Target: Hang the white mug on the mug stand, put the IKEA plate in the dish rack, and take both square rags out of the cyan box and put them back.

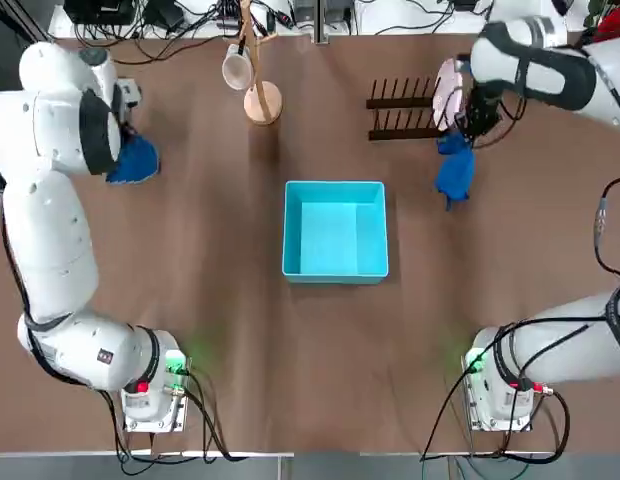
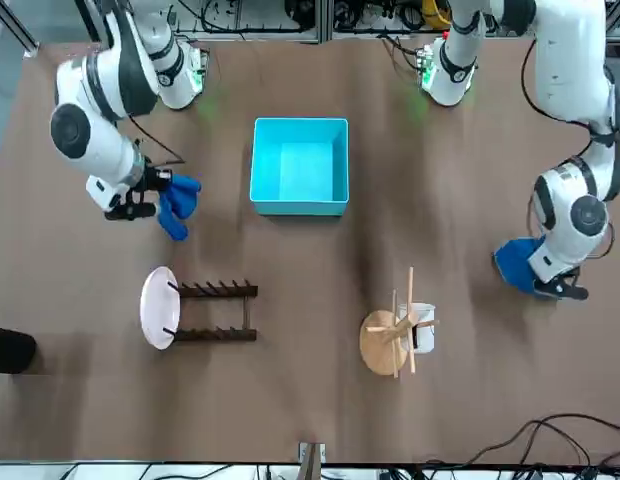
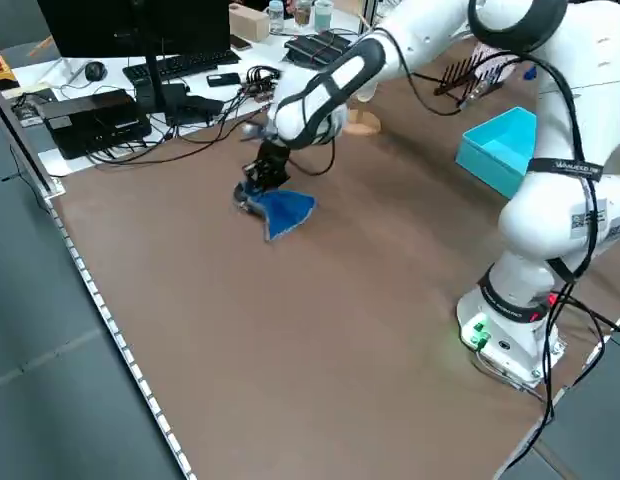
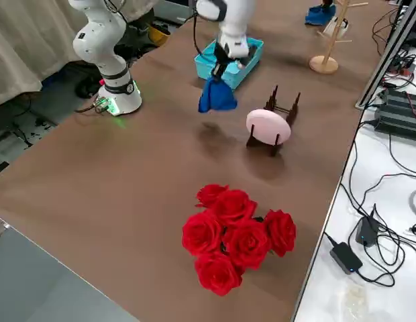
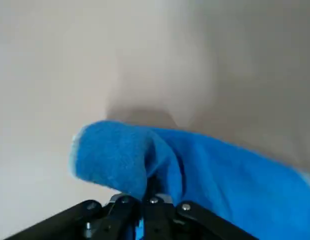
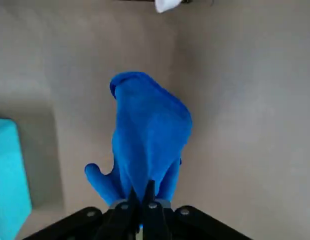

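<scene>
The cyan box (image 1: 335,232) sits mid-table. Beyond it, each gripper pinches a crumpled dark-blue rag: the right gripper (image 6: 145,202) dangles one rag (image 6: 147,137) beside the dish rack (image 1: 402,110); the left gripper (image 5: 150,202) holds the other rag (image 5: 195,172) near the table's left edge.

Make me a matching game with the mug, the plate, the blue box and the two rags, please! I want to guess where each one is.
Things:
1. white mug
2. IKEA plate
3. cyan box
4. square rags

Places or states:
A. held by the left gripper and right gripper, outside the box
B. standing on edge in the dish rack
C. empty, mid-table
D. hanging on the mug stand

Pairs: 1-D, 2-B, 3-C, 4-A
</scene>
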{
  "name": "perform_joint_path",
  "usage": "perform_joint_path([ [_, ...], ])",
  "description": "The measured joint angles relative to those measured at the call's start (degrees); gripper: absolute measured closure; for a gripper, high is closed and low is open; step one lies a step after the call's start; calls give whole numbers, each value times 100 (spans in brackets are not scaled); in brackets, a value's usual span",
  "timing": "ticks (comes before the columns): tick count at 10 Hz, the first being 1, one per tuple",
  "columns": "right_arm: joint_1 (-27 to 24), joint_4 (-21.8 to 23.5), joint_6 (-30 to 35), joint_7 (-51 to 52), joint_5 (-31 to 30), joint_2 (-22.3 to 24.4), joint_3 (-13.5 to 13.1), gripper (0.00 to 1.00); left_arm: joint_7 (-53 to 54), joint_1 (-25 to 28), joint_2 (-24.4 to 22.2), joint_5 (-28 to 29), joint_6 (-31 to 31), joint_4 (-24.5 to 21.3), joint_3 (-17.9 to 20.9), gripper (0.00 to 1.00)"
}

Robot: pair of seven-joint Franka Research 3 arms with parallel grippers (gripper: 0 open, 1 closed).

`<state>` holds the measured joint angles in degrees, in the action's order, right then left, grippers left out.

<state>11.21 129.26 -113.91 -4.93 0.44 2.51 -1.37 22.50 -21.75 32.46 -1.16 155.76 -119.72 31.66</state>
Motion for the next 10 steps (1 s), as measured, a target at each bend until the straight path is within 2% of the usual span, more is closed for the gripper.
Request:
perform_joint_path([
  [2,-339,355,-518,457,-92,-3,5,96,-234,-80,-560,-13,77,-561,-439,96],
  [4,-974,483,-903,1334,-150,-33,3,96,-408,-4,-1056,-16,340,-1252,-892,96],
  [6,-1732,696,-1366,2470,-167,-177,-10,96,-1406,-16,-1244,-17,371,-1648,-1709,96],
  [7,-2101,734,-1511,3022,-188,-282,-12,96,-1795,-80,-1243,-17,387,-1763,-1977,96],
  [9,-2760,745,-1704,3995,-216,-417,-16,96,-1771,-50,-1309,-15,282,-1829,-1974,96],
  [10,-2966,763,-1846,4276,-220,-498,-14,96,-1576,28,-1360,0,19,-1832,-1932,96],
])
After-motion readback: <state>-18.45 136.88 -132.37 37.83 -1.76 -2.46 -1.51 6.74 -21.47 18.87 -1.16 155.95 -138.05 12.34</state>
